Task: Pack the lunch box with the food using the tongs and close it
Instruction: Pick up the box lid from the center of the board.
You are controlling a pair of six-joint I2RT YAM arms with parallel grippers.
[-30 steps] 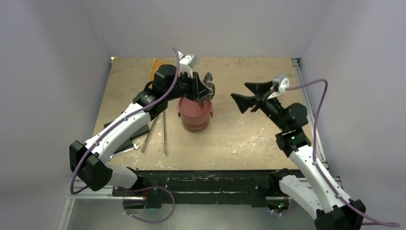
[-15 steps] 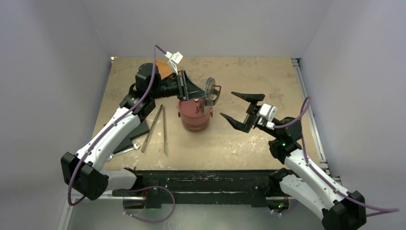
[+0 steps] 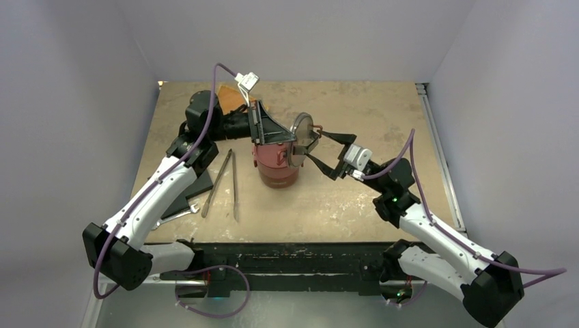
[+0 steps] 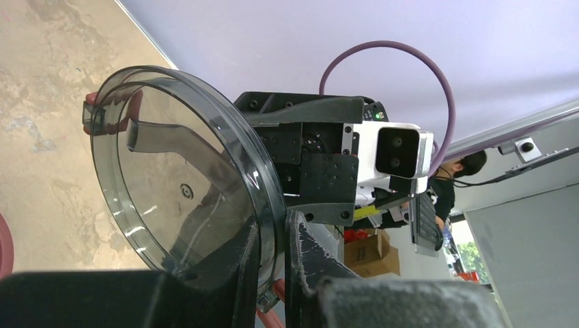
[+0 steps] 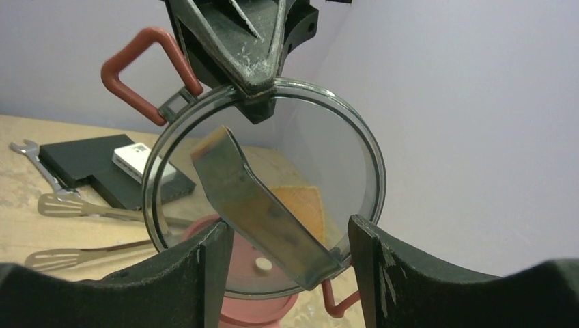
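Top external view: the lunch box is seen standing as a stacked dark-red tier at the middle of the table. Its clear top lid is held off it, on edge, just above and to the right of the stack. The lid is pinched at its rim by the left gripper, whose jaws are clamped narrow on it. The right gripper is set with its jaws open in front of the lid, on either side of its strap handle. No contact between its fingers and the lid can be made out in the right wrist view. A hand-over between the arms is judged to be in progress.

The tongs lie flat on the table to the left of the lunch box, held by neither gripper. A wrench and a black box lie further left, and an orange tray is mostly hidden behind the left arm.

No loose food is made out on the table. A small pale round spot is seen through the lid on top of the stack, but what it is cannot be told. Whether the food is packed is therefore not settled. The closing is judged not yet done, since the top lid is off.
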